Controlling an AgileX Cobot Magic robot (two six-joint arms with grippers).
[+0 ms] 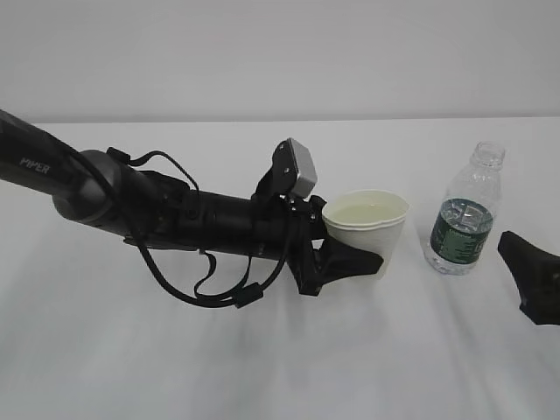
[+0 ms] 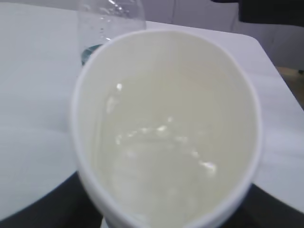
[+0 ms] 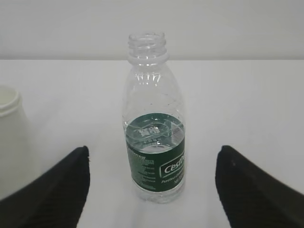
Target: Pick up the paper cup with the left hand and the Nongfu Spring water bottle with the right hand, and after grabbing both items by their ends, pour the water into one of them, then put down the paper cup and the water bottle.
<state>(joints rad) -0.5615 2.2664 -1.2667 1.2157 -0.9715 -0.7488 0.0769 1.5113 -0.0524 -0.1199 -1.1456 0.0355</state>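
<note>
The white paper cup is upright, its rim squeezed slightly oval, with my left gripper shut on its lower wall. Water fills much of the cup in the left wrist view, where the black fingers show at both bottom corners. I cannot tell whether the cup's base touches the table. The capless water bottle stands on the table right of the cup, with water up to its green label. My right gripper is open and back from the bottle, touching nothing.
A white table carries everything, and a pale wall stands behind its far edge. The left arm with its looped cables reaches in from the left. The right gripper sits low at the right edge.
</note>
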